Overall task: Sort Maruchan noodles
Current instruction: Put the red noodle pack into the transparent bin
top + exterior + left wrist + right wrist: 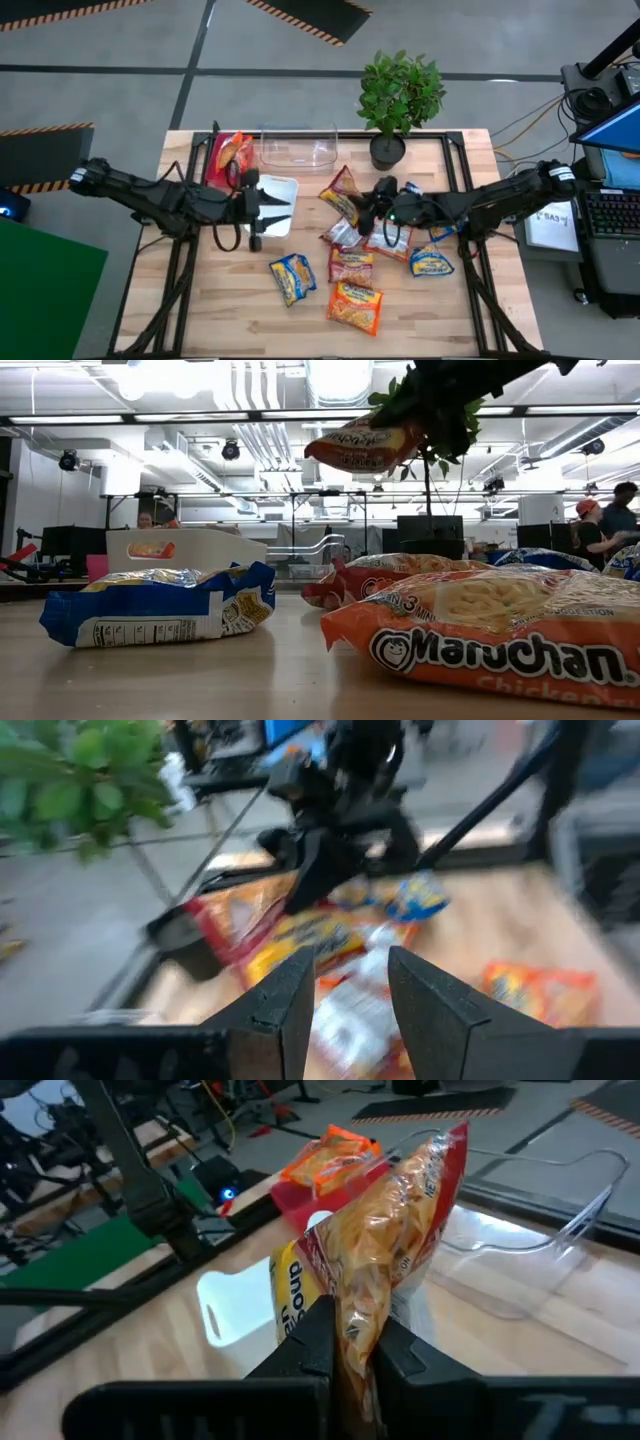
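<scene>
High view: the right gripper [362, 207] sits at the middle of the frame, clamped on a red-brown Maruchan packet [341, 195] held off the wooden worktop [230, 300]. Below it lie more noodle packets: a silvery one [343, 235], a red-brown one [351, 265], an orange one [356, 305], a blue-and-yellow one [293, 277] to the lower left and another blue-and-yellow one [431, 262] to the right. At the upper left of the worktop stand a red tray [214, 160] holding an orange packet [233, 152], a clear tray [298, 146] and a white tray [281, 192]. The left gripper [268, 207] hovers over the white tray, its fingers a narrow gap apart. A potted plant [398, 97] stands at the upper middle.

Low view: the held packet [362, 445] hangs at the top centre, high above the worktop. An orange packet [490, 632] fills the lower right and a blue-and-yellow one [165, 605] lies at the left.

Left wrist view: its 2 fingers [275, 1005] stand slightly apart with nothing between them; the other arm and its packet [245, 915] show blurred beyond.

Right wrist view: the fingers [310, 1345] pinch the lower edge of the upright packet [390, 1240]; the white tray [235, 1305], red tray [300, 1200] and clear tray [560, 1230] lie behind.
</scene>
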### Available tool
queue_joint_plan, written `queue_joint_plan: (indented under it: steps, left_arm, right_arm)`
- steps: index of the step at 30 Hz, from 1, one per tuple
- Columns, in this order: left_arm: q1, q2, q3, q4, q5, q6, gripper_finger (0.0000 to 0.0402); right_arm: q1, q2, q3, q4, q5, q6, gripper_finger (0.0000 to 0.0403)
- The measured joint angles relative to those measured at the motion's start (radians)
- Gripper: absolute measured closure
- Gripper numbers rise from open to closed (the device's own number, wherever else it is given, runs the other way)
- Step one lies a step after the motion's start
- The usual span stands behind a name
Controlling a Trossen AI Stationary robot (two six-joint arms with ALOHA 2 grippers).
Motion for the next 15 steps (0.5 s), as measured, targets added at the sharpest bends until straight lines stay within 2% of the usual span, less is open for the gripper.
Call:
queue_joint_plan:
  steps: [4, 7, 11, 15]
  left_arm:
    - [-0.019, -0.014, -0.118, 0.205, 0.031, -0.024, 0.0288]
    - [-0.019, -0.030, -0.143, 0.265, 0.052, 0.000, 0.0288]
    - [-0.019, -0.047, -0.155, 0.255, 0.057, 0.063, 0.0288]
    - [-0.017, -0.099, -0.152, 0.221, 0.059, 0.167, 0.0288]
  right_arm:
    - [0.053, 0.059, 0.000, 0.056, 0.073, -0.033, 0.0390]
    - [0.070, 0.107, 0.001, 0.072, 0.082, -0.008, 0.0390]
    - [0.081, 0.203, 0.001, 0.094, 0.160, 0.006, 0.0390]
    - [0.040, 0.254, 0.066, 0.107, 0.170, -0.063, 0.0390]
